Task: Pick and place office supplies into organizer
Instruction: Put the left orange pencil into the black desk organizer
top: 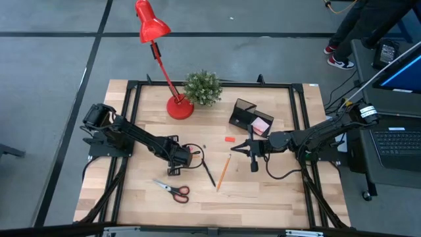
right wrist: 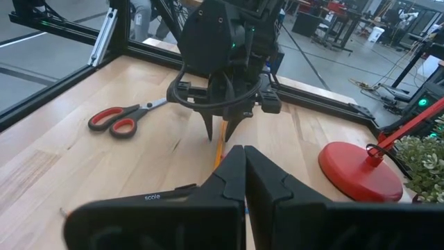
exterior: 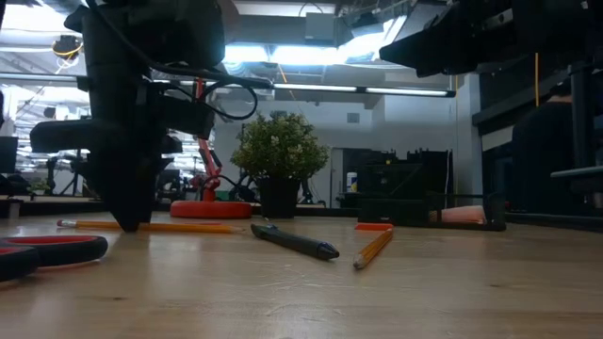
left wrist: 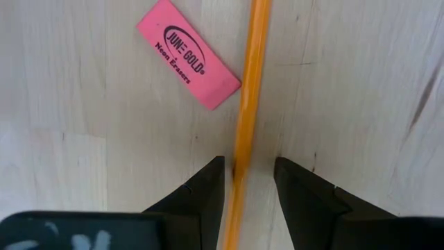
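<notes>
Two arms over the table [top: 263,197], lamp [top: 179,107] as marker. Organizer [top: 250,118] sits right of lamp base, pink pad inside. Left gripper [left wrist: 248,182] below lamp — fingers apart, astride a pencil [left wrist: 251,83], eraser [left wrist: 188,53] beside. Right gripper [right wrist: 244,161] near organizer — pinched together, empty.

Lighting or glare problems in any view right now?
Low view: ceiling lights behind the scene backlight it, so the left gripper reads as a dark silhouette. Left wrist view: even light, no glare on the pink eraser or the orange pencil. High view: flat light, faint shadows.
</notes>
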Available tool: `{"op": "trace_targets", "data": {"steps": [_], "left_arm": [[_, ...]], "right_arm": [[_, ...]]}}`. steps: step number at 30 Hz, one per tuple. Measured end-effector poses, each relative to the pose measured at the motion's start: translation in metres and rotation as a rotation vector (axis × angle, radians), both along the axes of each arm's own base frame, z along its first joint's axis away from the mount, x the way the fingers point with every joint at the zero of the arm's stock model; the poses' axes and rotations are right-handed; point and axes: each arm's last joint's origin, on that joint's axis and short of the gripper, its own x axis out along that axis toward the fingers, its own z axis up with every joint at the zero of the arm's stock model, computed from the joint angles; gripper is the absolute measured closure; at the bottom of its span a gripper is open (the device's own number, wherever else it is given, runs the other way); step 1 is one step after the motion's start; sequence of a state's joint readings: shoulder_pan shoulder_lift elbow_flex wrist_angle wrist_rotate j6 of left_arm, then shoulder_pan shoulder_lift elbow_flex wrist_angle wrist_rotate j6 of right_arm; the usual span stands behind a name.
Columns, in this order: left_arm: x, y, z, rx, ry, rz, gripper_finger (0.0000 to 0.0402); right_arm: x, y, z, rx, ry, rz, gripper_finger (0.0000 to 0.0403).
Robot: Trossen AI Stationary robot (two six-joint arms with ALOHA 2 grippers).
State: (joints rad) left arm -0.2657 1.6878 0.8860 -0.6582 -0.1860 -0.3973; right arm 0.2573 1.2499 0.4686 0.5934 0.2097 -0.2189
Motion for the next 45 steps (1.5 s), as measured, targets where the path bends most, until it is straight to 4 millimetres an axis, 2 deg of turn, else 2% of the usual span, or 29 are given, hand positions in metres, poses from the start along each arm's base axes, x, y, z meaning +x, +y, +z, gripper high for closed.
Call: {"op": "trace_targets", "data": {"steps": [8,24,45], "left_arm": [[0.0001,-0.0001,-0.0001,-0.003,-0.001,0.000,0.0280],[0.0005,-0.0013,-0.0001,-0.024,-0.002,-0.004,0.0377],[-0.0015,-0.0067,0.0013,0.006,-0.012,-0.025,0.0381]], "right_arm": [[0.0000,0.0000,-0.0001,0.000,0.001,0.000,0.0398],[0.0000,0.0000,-0.0001,0.000,0.001,0.000,0.0398],[0.0000,0.0000,-0.0001,0.000,0.001,0.000,0.0398]]}}
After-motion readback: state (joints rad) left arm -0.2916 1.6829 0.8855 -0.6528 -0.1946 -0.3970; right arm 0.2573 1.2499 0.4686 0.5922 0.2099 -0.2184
